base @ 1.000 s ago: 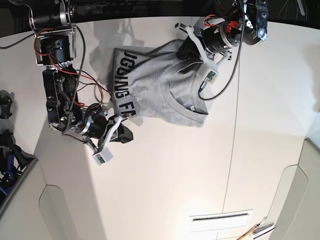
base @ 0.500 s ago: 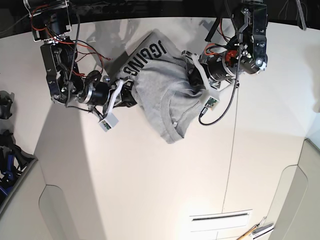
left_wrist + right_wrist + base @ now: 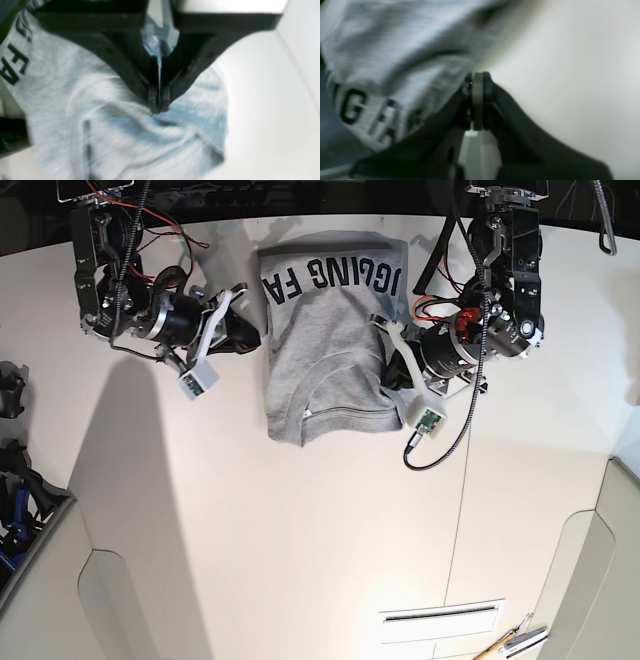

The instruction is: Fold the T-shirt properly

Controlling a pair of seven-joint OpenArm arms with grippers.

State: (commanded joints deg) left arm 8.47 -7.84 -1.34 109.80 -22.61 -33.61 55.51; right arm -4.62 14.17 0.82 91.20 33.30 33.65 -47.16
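Both wrist views are blurred. The T-shirt (image 3: 335,340) lies at upper centre on the table (image 3: 300,530), lettering cut off, reading "IGGING FA". Only the left gripper (image 3: 158,100) has its jaws clamped on its fabric.

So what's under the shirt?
The white table shows around the T-shirt. What lies beneath is covered by cloth. Only the left fingers pinch an edge.
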